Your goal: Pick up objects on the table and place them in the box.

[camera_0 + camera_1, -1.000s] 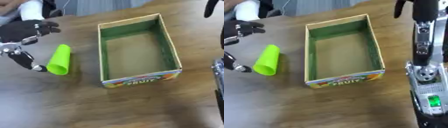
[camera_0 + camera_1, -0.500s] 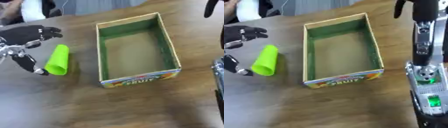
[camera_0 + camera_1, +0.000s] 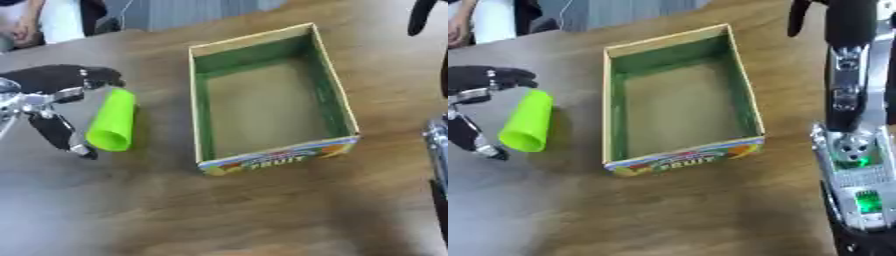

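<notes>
Tabletop [image 3: 262, 210]: left hand [image 3: 54, 95] spread beside cup [image 3: 114, 121]

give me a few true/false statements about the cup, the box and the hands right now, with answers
1. The green cup lies on its side on the table. True.
2. The box already holds the cup. False: the box is empty and the cup lies to its left, outside it.
3. The left hand is beside the cup, with its fingers spread and not closed round it. True.
4. The cup's open mouth faces the far edge of the table. False: the mouth faces the near edge.
5. The right hand is reaching into the box. False: it hangs at the upper right, away from the box.
</notes>
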Robot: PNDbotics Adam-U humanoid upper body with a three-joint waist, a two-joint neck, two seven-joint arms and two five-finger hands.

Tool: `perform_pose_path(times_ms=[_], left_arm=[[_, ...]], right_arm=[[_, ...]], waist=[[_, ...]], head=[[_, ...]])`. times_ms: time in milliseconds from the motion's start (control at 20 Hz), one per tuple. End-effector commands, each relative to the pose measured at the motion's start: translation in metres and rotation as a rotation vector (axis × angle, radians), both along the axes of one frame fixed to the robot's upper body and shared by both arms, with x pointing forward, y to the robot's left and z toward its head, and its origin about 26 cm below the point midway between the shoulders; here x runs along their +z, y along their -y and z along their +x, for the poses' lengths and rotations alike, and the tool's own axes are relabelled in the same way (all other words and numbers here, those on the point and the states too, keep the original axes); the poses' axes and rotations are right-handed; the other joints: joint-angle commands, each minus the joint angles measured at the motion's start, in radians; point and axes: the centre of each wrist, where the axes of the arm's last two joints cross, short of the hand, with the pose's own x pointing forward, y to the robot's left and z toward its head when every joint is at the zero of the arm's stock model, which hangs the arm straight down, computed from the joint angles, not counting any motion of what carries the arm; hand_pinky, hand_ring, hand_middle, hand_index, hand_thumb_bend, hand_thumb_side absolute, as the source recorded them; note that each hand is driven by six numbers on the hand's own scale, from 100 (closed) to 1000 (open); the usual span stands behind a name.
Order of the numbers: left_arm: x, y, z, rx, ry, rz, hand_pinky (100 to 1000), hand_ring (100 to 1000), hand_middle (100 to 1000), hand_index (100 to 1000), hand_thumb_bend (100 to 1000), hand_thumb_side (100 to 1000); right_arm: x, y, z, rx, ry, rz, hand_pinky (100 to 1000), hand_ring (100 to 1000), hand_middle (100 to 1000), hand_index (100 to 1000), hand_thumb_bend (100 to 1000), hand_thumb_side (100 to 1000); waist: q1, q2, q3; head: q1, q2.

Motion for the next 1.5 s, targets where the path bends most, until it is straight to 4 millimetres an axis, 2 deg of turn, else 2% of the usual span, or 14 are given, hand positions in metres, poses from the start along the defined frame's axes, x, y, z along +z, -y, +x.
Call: perform_pose_path(times_ms=[50, 800, 1150, 1500], left_arm=[[0.009, -0.005, 0.002, 0.001, 0.007, 0.012, 978, 965, 1000, 1000, 1000, 276], [-0.006, -0.024, 0.013, 0.047, -0.052, -0.013, 989, 969, 1000, 1000, 958, 321], [0.002, -0.030, 0.019, 0.030, -0.044, 0.015, 1000, 984, 1000, 1000, 1000, 328], [-0.009, -0.037, 0.026, 0.057, -0.144, 0.045, 1000, 1000, 1000, 1000, 1000, 330]], right_arm=[[0.008, 0.000, -0.002, 0.009, 0.029, -0.006, 200, 725, 700, 880, 379, 1000], [0.009, -0.001, -0.002, 0.016, 0.035, -0.008, 196, 726, 699, 880, 377, 1000], [0.009, -0.001, -0.002, 0.026, 0.030, -0.009, 195, 726, 699, 880, 379, 1000], [0.009, -0.001, -0.002, 0.038, 0.027, -0.010, 195, 727, 699, 877, 380, 1000]], waist=[[-0.003, -0.013, 0.000], [-0.006, -0.006, -0.016], [-0.005, -0.007, -0.020], [-0.002, -0.007, -0.026]], head=[[-0.006, 0.000], [-0.009, 0.000], [-0.010, 0.000], [-0.011, 0.000]])
